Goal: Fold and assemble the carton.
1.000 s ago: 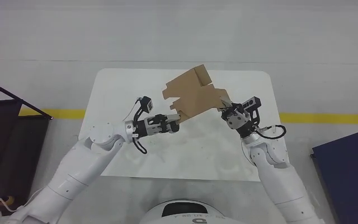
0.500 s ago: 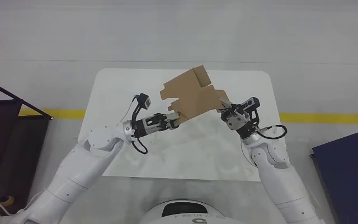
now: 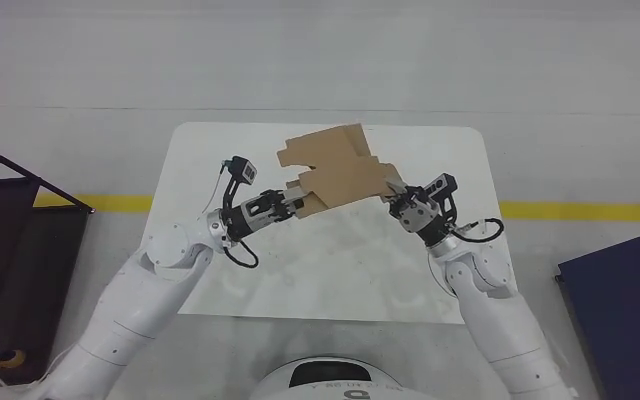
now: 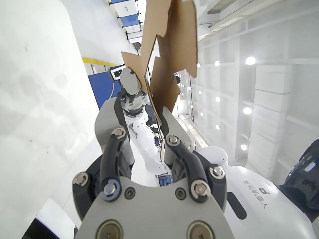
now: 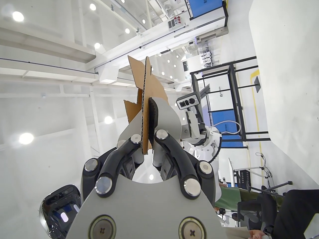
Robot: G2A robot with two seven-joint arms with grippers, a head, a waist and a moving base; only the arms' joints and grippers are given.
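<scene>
A brown, partly folded cardboard carton (image 3: pixel 335 170) hangs in the air over the white table (image 3: pixel 210 160), held between my two arms. My right gripper (image 3: pixel 393 193) is shut on the carton's right edge; the right wrist view shows its fingers (image 5: pixel 155 115) clamping the corrugated edge (image 5: pixel 147 85). My left gripper (image 3: pixel 292 205) is at the carton's lower left flap. In the left wrist view the fingers (image 4: pixel 172 123) stand apart, with the flap's edge (image 4: pixel 159 125) between them, resting against one finger. The carton's panels (image 4: pixel 172 38) rise beyond the left gripper (image 4: pixel 139 108).
The table surface (image 3: pixel 330 270) below the carton is bare. A yellow floor line (image 3: pixel 570 210) runs behind both sides of the table. A dark frame (image 3: pixel 30 230) stands off the left edge and a blue object (image 3: pixel 610 300) off the right.
My left gripper has moved up and away from the robot along the carton's left side. The carton has swung so that its upper flaps now reach farther left. My right gripper has barely shifted.
</scene>
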